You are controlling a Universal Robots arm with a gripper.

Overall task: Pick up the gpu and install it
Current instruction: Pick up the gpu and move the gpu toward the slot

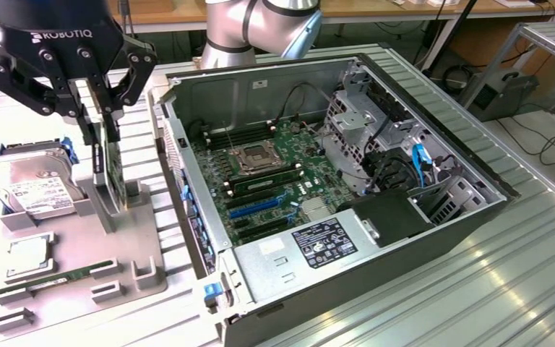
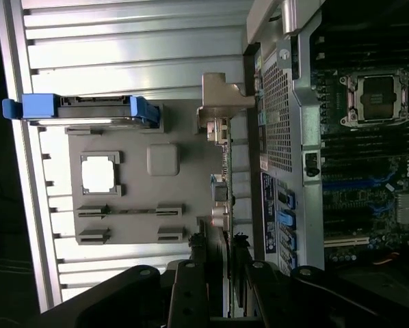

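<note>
The exterior view looks slantwise down over the open computer case [image 1: 258, 83] and grey parts tray [image 1: 113, 249], both shared with the wrist view, which faces straight down past the gripper [image 2: 221, 244], close above the tray.

The silver-grey arm [image 1: 248, 32] has a blue-grey joint cap, and its black claw [image 1: 104, 129] bears white ROBOTIQ lettering and silver pivot bolts.

Gripper [image 1: 104, 141] housing: "ROBOTIQ" in white capitals on the black body.
Hard drive [image 1: 29, 189] label: white sticker with black print, too small to read.
Power supply [image 1: 302, 249] label: black and white sticker, its print and marks too small to read.
Motherboard [image 2: 368, 171] markings: white print, "DELL" legible.
</note>
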